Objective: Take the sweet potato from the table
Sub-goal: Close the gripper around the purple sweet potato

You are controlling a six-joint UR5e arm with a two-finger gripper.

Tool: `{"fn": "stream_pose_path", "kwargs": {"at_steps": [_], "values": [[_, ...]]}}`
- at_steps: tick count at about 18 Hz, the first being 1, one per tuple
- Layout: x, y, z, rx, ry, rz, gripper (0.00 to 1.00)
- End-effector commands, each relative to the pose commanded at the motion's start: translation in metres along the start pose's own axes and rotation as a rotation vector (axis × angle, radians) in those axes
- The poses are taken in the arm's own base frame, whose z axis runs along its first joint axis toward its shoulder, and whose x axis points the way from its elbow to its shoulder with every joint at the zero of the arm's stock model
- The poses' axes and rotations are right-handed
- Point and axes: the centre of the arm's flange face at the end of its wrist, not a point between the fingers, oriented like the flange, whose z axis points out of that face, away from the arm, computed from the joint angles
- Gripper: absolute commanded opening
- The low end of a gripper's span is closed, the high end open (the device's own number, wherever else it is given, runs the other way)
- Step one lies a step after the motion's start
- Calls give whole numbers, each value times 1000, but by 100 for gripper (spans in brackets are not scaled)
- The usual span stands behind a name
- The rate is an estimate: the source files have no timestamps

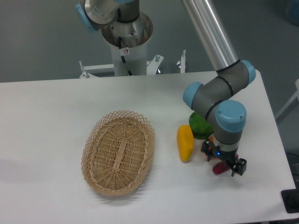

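The black two-finger jaws hang low over the white tabletop, fingers pointing down, one finger on each side of the small, smooth, dark reddish-purple sweet potato. The tuber lies on the tabletop directly between and beneath the jaws, only its rounded lower part showing below the wrist. Whether the fingers are pressed onto it or just standing beside it cannot be told from this view. A small blue light glows on the jaws' housing.

Just behind the jaws, mostly hidden by the wrist, a sliver of a round orange fruit peeks out. Behind that and slightly to the camera's left sits a glossy, lumpy green vegetable, partly covered by the arm's grey elbow. To the camera's left of the jaws, close but apart from them, lies a smooth, elongated yellow vegetable with rounded ends, set roughly lengthwise toward the camera.

Well away on the same side rests an oval woven wicker basket of pale tan cane, with an open lattice rim and a tighter-woven floor.

Above the jaws rises the arm: matte grey joint housings with light blue caps, then a polished silver tube running up out of view. Its cylindrical metal base stands behind the far edge of the tabletop.
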Motion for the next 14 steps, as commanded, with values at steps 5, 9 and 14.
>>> {"fn": "stream_pose_path", "kwargs": {"at_steps": [5, 9, 14], "values": [[-3, 1, -1, 1, -5, 8, 77], [-1, 1, -1, 0, -2, 35, 62], [-3, 0, -2, 1, -6, 37, 54]]}}
